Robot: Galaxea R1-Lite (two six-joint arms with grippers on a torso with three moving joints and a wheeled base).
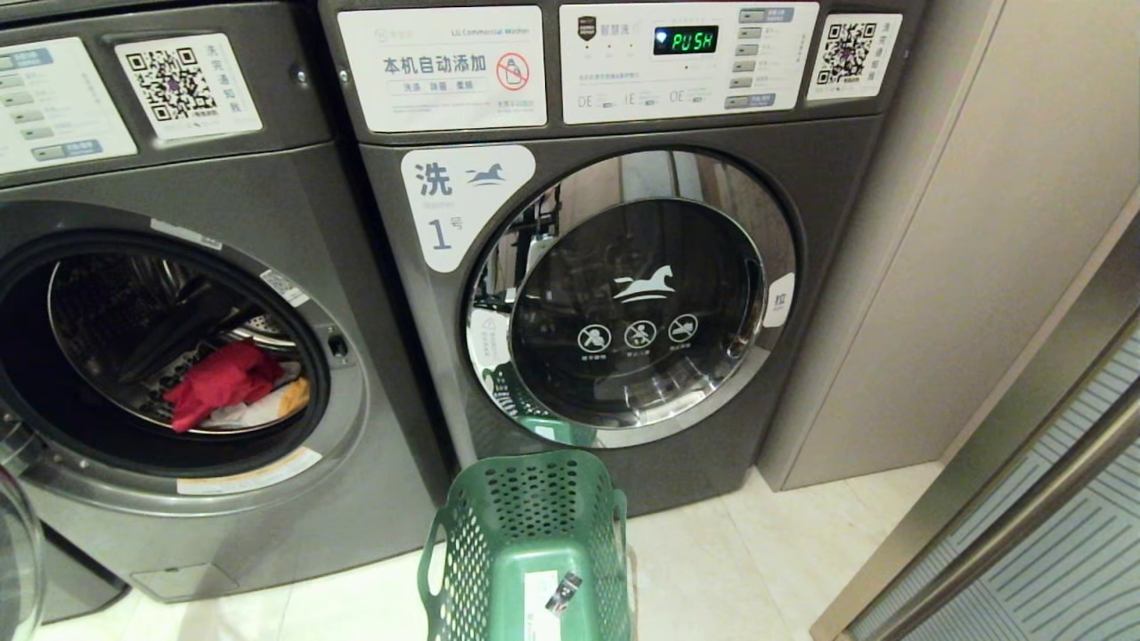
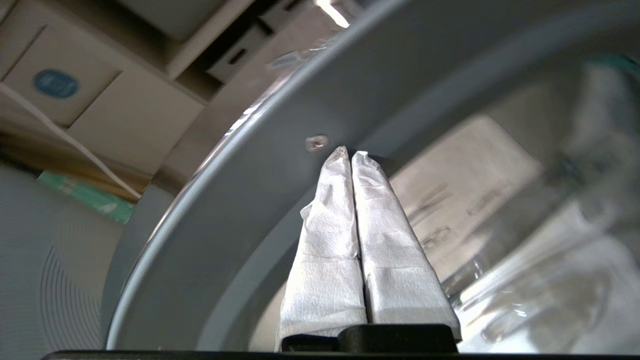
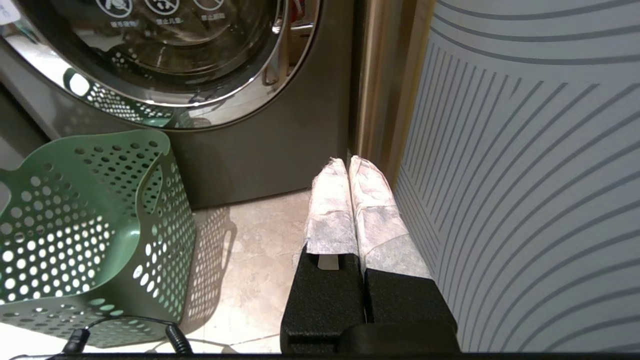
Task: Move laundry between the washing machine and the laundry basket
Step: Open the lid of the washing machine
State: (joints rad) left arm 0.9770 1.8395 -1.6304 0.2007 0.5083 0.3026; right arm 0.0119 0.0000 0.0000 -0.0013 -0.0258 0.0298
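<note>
The left pincer (image 2: 350,152) is pressed fully closed, its white-wrapped fingers (image 2: 330,225) flat against each other with nothing between them. Its tips sit right at the grey inner rim of the open washer door (image 2: 280,165), close to a small round stud there; whether they actually touch the rim cannot be told. The door's glass bowl curves away beside the fingers.

The right pincer (image 3: 348,161) is likewise closed and empty, hanging low above the tiled floor (image 3: 250,250), between the washer labelled 1 (image 1: 623,312) and a striped glass panel (image 3: 525,175).

In the head view neither arm shows. The washing machine (image 1: 134,374) with the open porthole stands on the left; the laundry (image 1: 233,387) lies inside its drum, a red-pink garment on top with white and orange-yellow cloth beside it. The washer labelled 1 to its right has its chrome-rimmed door shut and its display reads PUSH. The green laundry basket (image 1: 525,516) stands on the floor in front of that washer, with no garment visible in it.
</note>
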